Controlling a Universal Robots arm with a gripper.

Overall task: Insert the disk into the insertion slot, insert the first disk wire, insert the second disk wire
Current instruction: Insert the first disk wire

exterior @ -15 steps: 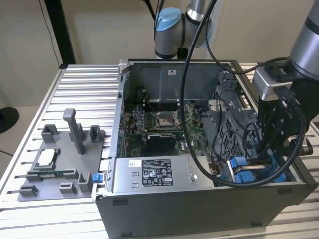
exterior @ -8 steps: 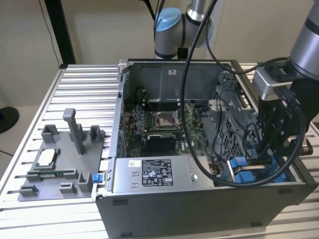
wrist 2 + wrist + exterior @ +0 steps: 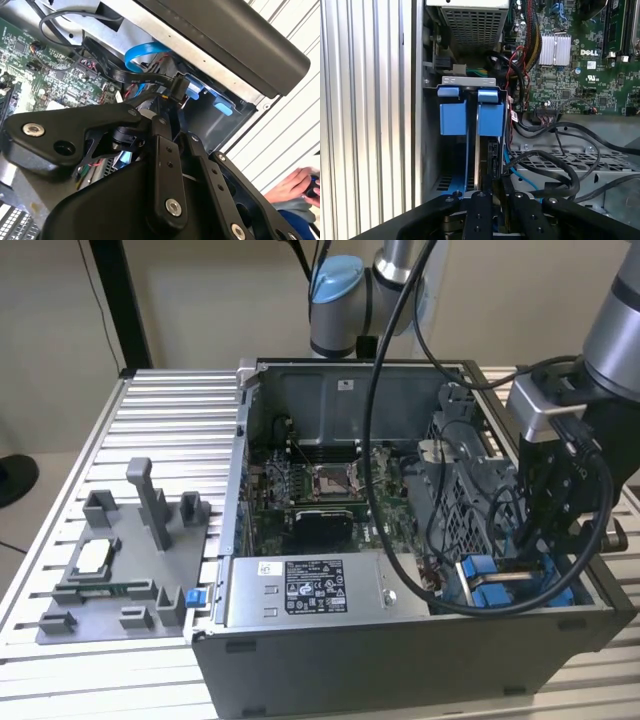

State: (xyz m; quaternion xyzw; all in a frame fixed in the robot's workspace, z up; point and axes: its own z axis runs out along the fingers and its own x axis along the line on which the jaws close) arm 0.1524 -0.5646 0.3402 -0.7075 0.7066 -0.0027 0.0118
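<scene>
The disk, seen by its bright blue carrier tabs (image 3: 490, 120), stands on edge inside the insertion slot (image 3: 431, 150), the grey metal bay at the case's front corner on the exterior view's right (image 3: 490, 580). My gripper (image 3: 497, 192) reaches down into that bay (image 3: 535, 550). Its two black fingers (image 3: 162, 135) sit close together with a black disk wire connector (image 3: 493, 159) between them, right against the disk's end. A blue flat cable (image 3: 145, 52) loops past and a black flat cable (image 3: 132, 77) runs to that connector (image 3: 179, 89).
A grey labelled power-supply box (image 3: 310, 590) lies along the case front beside the bay. Loose black cables (image 3: 560, 170) cross a perforated drive cage (image 3: 460, 500). The motherboard (image 3: 320, 490) lies behind. A grey fixture (image 3: 120, 560) sits on the exterior view's left. A person's hand (image 3: 295, 185) rests outside the case.
</scene>
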